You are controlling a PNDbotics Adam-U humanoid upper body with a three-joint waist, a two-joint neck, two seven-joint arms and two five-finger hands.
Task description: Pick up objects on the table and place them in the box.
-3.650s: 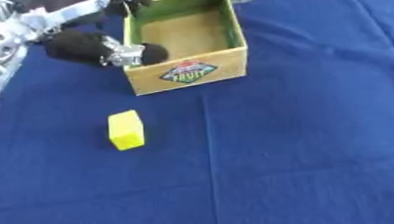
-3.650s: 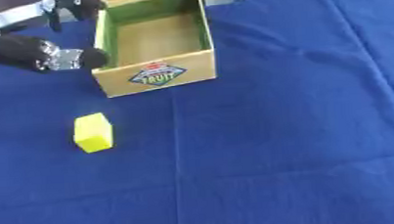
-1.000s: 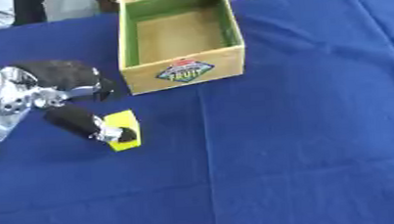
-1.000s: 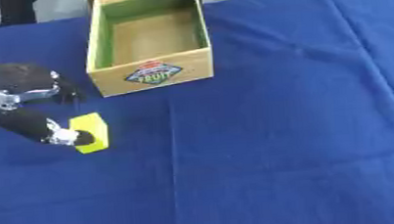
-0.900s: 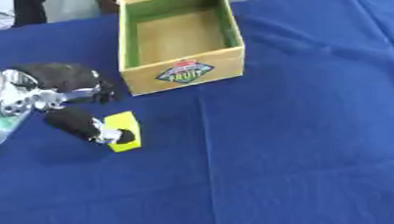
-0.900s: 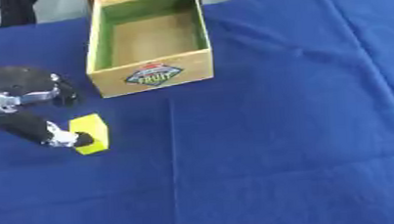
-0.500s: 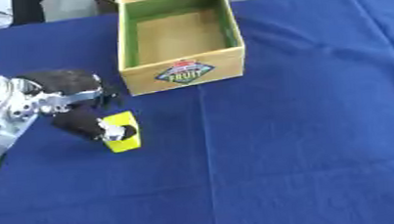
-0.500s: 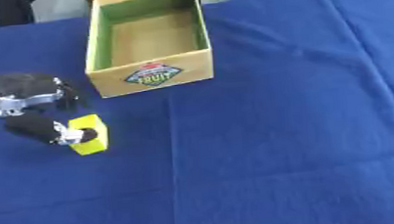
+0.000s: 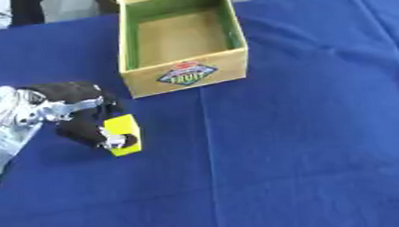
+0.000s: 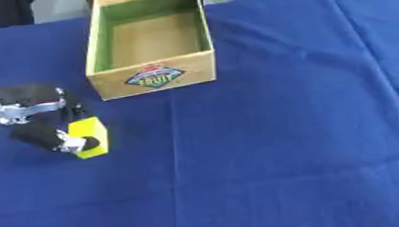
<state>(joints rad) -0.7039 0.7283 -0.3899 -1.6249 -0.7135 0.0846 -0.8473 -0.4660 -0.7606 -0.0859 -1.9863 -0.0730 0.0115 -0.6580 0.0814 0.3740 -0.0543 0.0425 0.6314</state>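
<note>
1. Left hand [image 9: 80, 115] comes in from the view's left edge, dark fingers curled round the yellow block [image 9: 123, 135]; thumb side low on the block's near-left face, other fingers at its far edge. Grasping, as far as both views show.
2. Yellow block sits at the tips of the hand's fingers, touching them, on the blue-covered table [image 9: 309, 143]. It's not lifted off the cloth yet.
3. Block is roughly a cube; the hand grips across two opposite faces.
4. Box [image 9: 181, 42] lies up & to the right of the hand, open top, inside looks empty, label side facing the hand.
5. Key relation: block is between hand & box, so the carry prob. goes up-right over the near wall.
6. Right hand not in either view; left is plainly the nearer one.
</note>
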